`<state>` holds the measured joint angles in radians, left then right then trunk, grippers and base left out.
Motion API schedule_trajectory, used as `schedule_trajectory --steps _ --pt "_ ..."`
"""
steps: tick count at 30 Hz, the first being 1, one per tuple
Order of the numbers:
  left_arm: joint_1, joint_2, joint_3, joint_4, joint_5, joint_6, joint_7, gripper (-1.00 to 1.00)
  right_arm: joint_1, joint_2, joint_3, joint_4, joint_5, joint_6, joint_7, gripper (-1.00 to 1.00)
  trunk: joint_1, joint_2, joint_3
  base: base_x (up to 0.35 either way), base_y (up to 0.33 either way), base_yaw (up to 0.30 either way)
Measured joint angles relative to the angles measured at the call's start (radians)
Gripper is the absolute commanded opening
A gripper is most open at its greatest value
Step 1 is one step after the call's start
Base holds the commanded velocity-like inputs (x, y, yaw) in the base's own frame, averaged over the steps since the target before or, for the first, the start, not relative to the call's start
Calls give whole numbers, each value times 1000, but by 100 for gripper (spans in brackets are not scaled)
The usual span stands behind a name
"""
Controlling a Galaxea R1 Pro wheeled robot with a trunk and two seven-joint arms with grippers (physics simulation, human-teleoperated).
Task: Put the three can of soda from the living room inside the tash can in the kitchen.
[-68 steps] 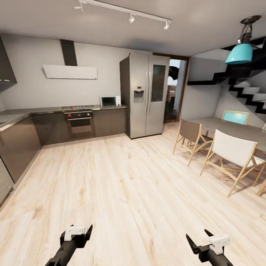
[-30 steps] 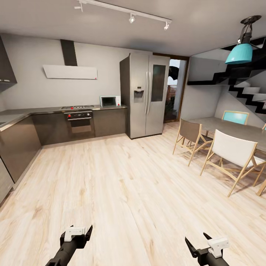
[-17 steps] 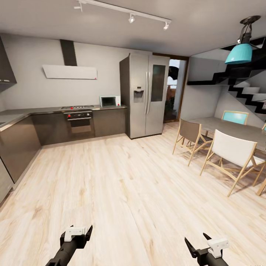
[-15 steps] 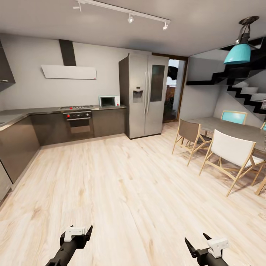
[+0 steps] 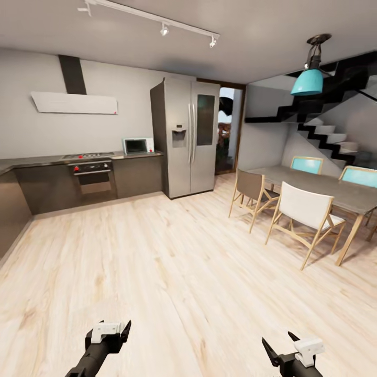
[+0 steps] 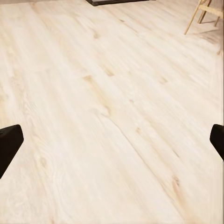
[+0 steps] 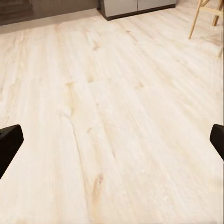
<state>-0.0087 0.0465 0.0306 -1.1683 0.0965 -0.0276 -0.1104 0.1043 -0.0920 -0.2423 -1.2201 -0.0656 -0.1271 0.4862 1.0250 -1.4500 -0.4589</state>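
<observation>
The kitchen (image 5: 94, 173), with its dark cabinets, oven (image 5: 93, 175), microwave (image 5: 137, 145) and steel fridge (image 5: 183, 137), lies ahead across a pale wood floor (image 5: 173, 262), the dining table (image 5: 319, 183) to its right, while the left gripper (image 5: 112, 330) and right gripper (image 5: 283, 348) hang spread and empty.

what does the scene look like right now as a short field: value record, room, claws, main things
room: kitchen with dark grey cabinets and a light wood plank floor
left claw: open, holding nothing, above the floor
right claw: open, holding nothing, above the floor
back wall: tall steel double-door fridge, small white microwave, built-in oven, flat white hood
right side: long grey dining table with wood-framed chairs, black staircase behind, teal pendant lamp
</observation>
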Motion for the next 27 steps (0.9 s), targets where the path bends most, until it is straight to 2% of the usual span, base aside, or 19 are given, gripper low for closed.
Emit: schedule_trajectory --steps 13,17,27 --pt "0 0 0 22 1 0 0 100 -1 -3 -3 1 -3 5 -1 100 0 0 11 0 0 -233" --pt "0 0 0 22 0 0 0 100 -1 1 -4 1 -2 -1 0 100 0 0 13 0 0 -68" --pt "0 0 -1 22 0 0 0 100 -2 1 -2 1 -3 2 -1 100 0 0 4 148 160 -127"
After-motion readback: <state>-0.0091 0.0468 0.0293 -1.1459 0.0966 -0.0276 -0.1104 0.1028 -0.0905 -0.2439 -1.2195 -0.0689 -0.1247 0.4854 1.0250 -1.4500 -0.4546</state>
